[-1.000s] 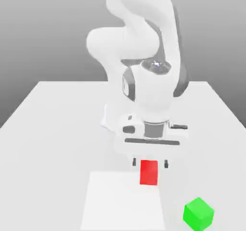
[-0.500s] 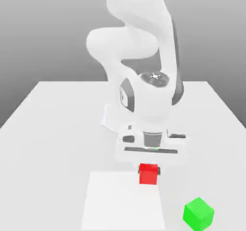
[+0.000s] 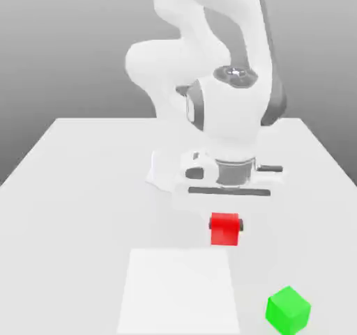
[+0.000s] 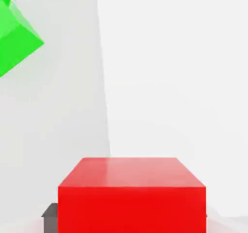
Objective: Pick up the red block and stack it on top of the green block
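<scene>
The gripper points straight down from the white arm and pinches the red block between its dark fingers — one fingertip shows at each side of the cube. In the exterior view the block hangs clear of the table, above the far edge of a paler square patch that lies toward the table's near edge. The hand view shows the block's top face close under the camera, with a grey fingertip just beside one lower corner.

The green block rests on the table near the near edge, toward the exterior view's right corner, turned at an angle to the edges. It sits well apart from the red block, off the patch, with bare surface all round it — open room between the two cubes. In the hand view one green corner juts in over the bare table
</scene>
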`<move>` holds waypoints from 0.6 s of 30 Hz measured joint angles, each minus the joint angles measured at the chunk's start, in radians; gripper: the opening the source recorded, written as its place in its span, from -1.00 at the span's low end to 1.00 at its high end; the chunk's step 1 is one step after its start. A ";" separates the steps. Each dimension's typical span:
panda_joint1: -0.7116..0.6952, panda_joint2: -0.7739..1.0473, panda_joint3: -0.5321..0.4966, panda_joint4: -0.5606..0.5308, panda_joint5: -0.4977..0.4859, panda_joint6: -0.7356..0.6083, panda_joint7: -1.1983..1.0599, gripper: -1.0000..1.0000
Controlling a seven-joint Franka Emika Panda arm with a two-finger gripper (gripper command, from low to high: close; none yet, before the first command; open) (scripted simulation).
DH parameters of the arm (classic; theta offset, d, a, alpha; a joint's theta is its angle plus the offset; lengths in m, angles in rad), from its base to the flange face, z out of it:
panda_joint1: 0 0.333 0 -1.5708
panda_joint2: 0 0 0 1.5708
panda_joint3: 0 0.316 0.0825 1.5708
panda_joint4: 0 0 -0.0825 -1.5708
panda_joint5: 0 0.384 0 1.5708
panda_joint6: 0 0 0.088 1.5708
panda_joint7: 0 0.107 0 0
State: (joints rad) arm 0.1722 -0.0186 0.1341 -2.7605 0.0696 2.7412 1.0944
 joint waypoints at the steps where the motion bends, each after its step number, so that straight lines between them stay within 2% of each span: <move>1: 0.018 0.017 -0.005 0.036 -0.001 -0.019 0.010 -1.00; 9: 0.070 0.166 -0.007 0.324 -0.086 -0.159 0.142 -1.00; 14: 0.094 0.322 -0.032 0.374 -0.137 -0.052 0.190 -1.00; 15: 0.097 0.343 -0.035 0.375 -0.143 -0.032 0.194 1.00; 18: 0.097 0.343 -0.035 0.375 -0.143 -0.032 0.194 1.00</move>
